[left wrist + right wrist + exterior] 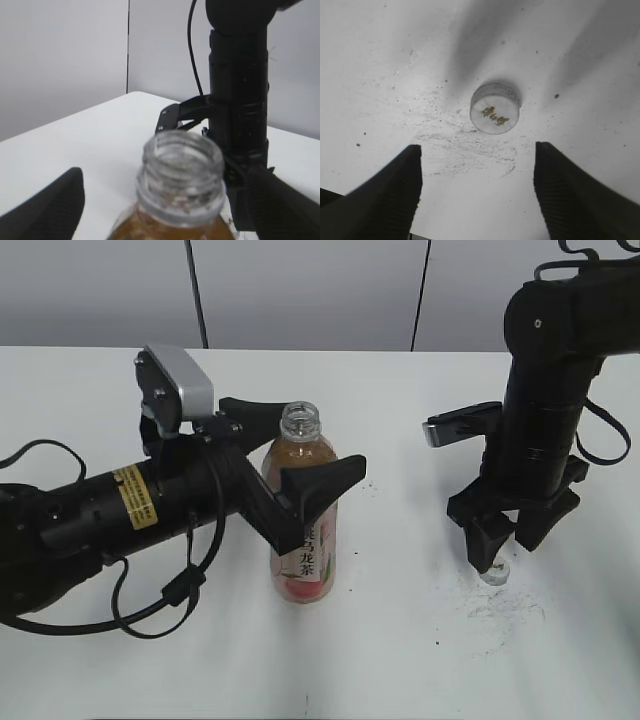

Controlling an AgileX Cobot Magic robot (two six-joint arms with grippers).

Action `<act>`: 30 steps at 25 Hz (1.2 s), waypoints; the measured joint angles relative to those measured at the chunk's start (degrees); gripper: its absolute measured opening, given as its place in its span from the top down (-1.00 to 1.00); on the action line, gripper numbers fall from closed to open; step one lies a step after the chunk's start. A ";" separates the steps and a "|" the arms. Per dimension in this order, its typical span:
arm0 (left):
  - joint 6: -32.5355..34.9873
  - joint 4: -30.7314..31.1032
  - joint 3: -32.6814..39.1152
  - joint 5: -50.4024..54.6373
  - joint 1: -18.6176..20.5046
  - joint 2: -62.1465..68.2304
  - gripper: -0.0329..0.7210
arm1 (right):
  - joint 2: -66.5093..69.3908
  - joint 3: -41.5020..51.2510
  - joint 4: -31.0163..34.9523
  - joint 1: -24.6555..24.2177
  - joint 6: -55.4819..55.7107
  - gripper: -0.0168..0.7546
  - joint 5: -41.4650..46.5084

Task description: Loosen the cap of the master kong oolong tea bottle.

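The master kong oolong tea bottle (303, 540) stands upright at the table's middle, with amber tea, a pink label and an open, capless neck (180, 170). My left gripper (312, 448) has one black finger behind the bottle and one in front, and is open. The fingers show at both lower corners of the left wrist view (165, 212). The cap (494, 573), white-grey with small gold characters on top, lies flat on the table (495, 109). My right gripper (505, 540) hangs just above it, open and empty (477, 195), with the cap beyond the fingertips.
The white table (400, 660) has dark scuff marks around the cap (465, 145). The left arm's black cable (150, 610) hangs in a loop above the table at the front left. A grey wall stands behind the table.
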 joint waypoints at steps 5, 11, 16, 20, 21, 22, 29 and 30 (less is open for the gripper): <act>0.00 -1.42 0.00 -0.05 0.00 -3.23 -0.64 | 0.00 0.00 0.00 0.00 0.00 -0.40 0.12; 0.00 -1.98 0.00 1.32 0.00 -6.88 -0.64 | 0.00 0.00 0.00 0.00 0.06 -0.40 0.28; 0.07 -2.22 0.00 6.63 0.00 -11.06 -0.64 | 0.00 0.00 0.00 0.00 0.06 -0.40 0.39; 0.07 -2.39 0.00 12.39 0.00 -14.97 -0.64 | 0.00 0.00 0.00 0.00 0.06 -0.40 0.45; 0.07 -2.45 0.00 13.98 0.00 -16.11 -0.64 | 0.00 0.00 0.00 0.00 0.06 -0.40 0.56; 0.07 -2.52 0.00 16.11 0.00 -17.14 -0.64 | 0.00 0.00 0.00 0.00 0.06 -0.40 0.62; 0.07 -2.89 0.00 36.14 0.00 -27.19 -0.64 | 0.00 0.00 0.00 0.00 0.11 -0.40 1.22; 0.07 -2.89 0.00 39.68 0.00 -28.92 -0.64 | 0.00 0.00 0.00 0.00 0.11 -0.40 1.49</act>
